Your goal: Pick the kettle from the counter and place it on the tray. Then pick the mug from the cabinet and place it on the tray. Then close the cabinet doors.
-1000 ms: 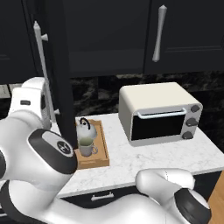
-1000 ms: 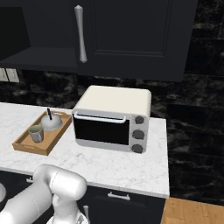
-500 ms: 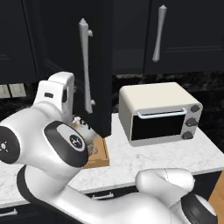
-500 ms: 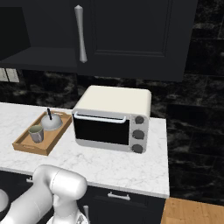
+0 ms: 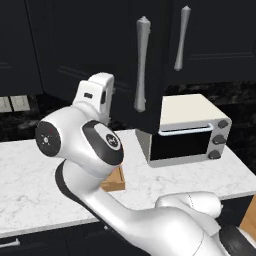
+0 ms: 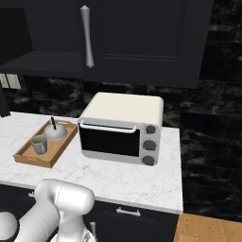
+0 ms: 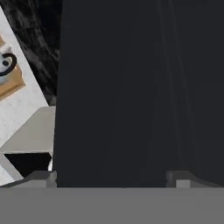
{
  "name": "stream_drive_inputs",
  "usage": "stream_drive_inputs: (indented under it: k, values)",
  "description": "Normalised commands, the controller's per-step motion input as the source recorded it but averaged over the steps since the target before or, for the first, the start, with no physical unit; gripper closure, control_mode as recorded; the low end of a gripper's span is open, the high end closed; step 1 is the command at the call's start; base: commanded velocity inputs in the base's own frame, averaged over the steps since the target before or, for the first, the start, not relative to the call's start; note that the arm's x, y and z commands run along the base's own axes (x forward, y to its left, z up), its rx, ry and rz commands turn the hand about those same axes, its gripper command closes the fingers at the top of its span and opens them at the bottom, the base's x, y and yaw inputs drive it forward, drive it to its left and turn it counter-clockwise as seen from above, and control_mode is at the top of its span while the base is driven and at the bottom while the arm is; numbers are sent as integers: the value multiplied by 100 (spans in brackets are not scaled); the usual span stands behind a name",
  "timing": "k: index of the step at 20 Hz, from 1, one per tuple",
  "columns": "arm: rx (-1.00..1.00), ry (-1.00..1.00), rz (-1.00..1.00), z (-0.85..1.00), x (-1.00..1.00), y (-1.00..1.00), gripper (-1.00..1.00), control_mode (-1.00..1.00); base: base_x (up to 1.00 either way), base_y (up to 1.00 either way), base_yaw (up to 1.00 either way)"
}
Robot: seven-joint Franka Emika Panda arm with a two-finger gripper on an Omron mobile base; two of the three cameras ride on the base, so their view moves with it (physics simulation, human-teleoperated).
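On the counter [image 6: 118, 177], the wooden tray [image 6: 28, 157] holds the silver kettle [image 6: 56, 132] and, in front of it, the pale mug [image 6: 38, 144]. One black cabinet door [image 5: 125, 60] with a silver bar handle [image 5: 141, 65] stands partly swung out over the counter. My white hand [image 5: 96, 92] is up against its left side. In the hand view this door [image 7: 140, 87] is right ahead of my gripper [image 7: 111, 178], which is open with nothing between its fingers. The kettle [image 7: 6, 65] and the tray [image 7: 12, 84] show at that view's upper left. The other cabinet door [image 6: 142, 38] is shut.
A cream toaster oven [image 6: 120, 130] stands on the counter right of the tray, below the cabinet. My own arm [image 5: 85, 150] hides most of the tray in the left base view. The cabinet shelf [image 6: 42, 64] left of the shut door is still exposed.
The swung-out door and its handle have moved right toward the cabinet front. My arm has swept right with it and now covers the tray in the left base view.
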Motion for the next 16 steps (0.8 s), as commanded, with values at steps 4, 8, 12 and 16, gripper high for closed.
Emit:
stream_drive_inputs:
  k: [4,8,12,16]
  values:
    - [7,0,-8,0,69,-68,-100,-100,0,0,0]
    - [14,0,-5,0,74,-64,-100,-100,0,0,0]
    - [21,1,0,0,91,-59,-100,-100,0,0,0]
    - [25,3,3,-1,93,-58,-100,-100,0,0,0]
